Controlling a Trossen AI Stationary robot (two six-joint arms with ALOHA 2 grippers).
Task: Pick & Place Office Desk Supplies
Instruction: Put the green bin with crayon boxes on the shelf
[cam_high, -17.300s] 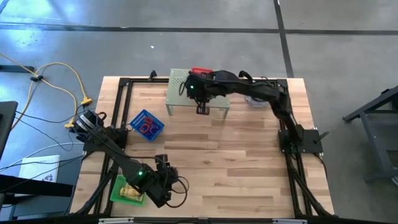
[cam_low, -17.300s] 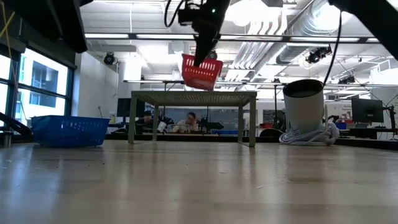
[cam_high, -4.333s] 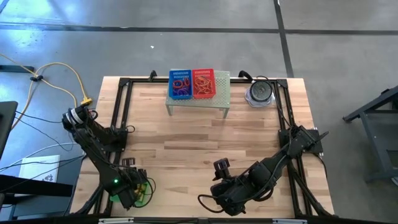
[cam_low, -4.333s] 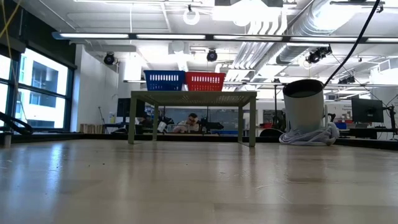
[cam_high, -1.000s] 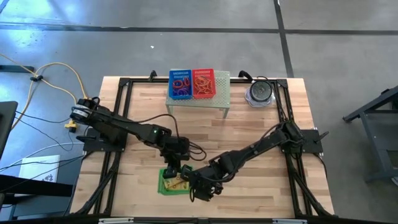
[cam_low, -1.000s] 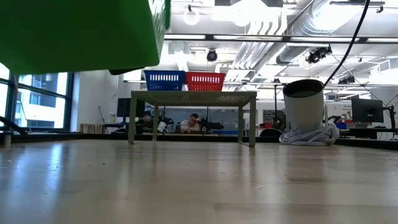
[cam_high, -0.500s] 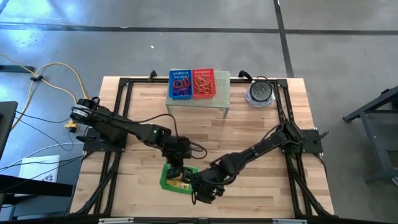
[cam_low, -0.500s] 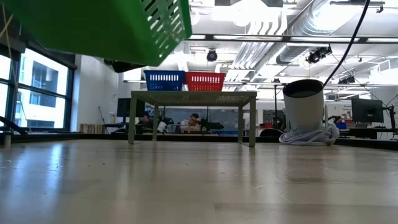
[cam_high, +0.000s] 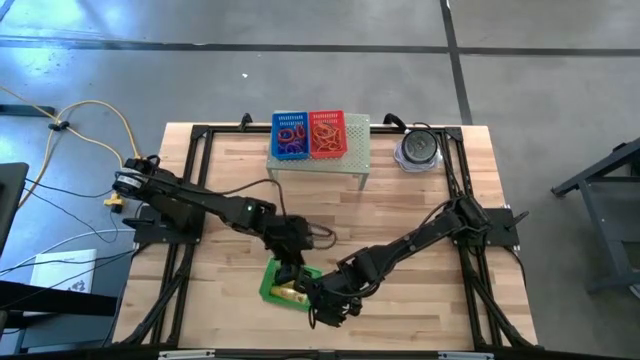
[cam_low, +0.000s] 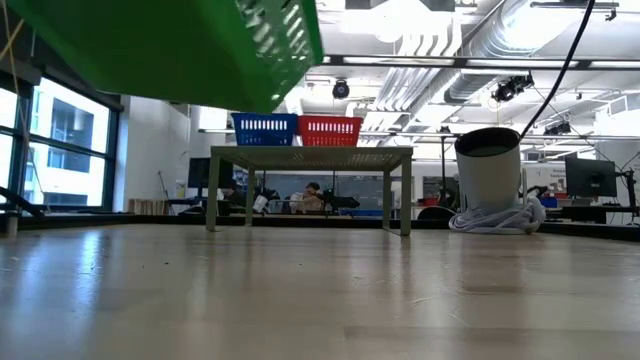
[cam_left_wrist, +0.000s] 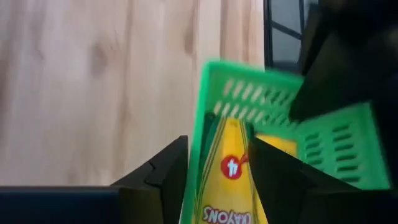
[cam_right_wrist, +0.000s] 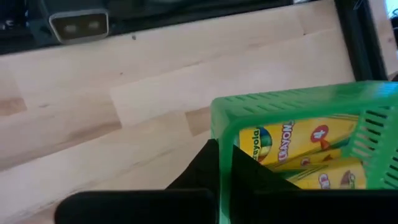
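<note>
A green mesh basket (cam_high: 268, 284) holding yellow crayon boxes (cam_right_wrist: 292, 149) hangs tilted above the table near its front middle; the low view shows the basket (cam_low: 180, 50) high in the air. My right gripper (cam_right_wrist: 225, 171) is shut on one of its end walls. My left gripper (cam_left_wrist: 217, 169) is open at the long far side, one finger outside the wall and one inside over a crayon box (cam_left_wrist: 229, 167). In the high view my left gripper (cam_high: 290, 270) is at the basket's far side and my right gripper (cam_high: 318, 298) at its right end. My right gripper pinches the basket's end wall (cam_right_wrist: 225, 134) at the rim, one finger outside and one inside the basket. It comes slanting down from the table's right side. The basket is lifted clear and tilted. My left gripper's fingers straddle the long far wall; I cannot tell whether they touch it.
At the far edge a pale green perforated stand (cam_high: 356, 150) carries a blue basket (cam_high: 289, 135) and a red basket (cam_high: 327, 134), both with coloured loops inside. A grey round container (cam_high: 417, 148) with a coiled cable sits at the far right. Black frame rails border the table.
The green basket, held in the air, has shifted a little toward the table's right edge, turned about and tipped from level to slanted. My left gripper has moved slightly toward the right with it.
</note>
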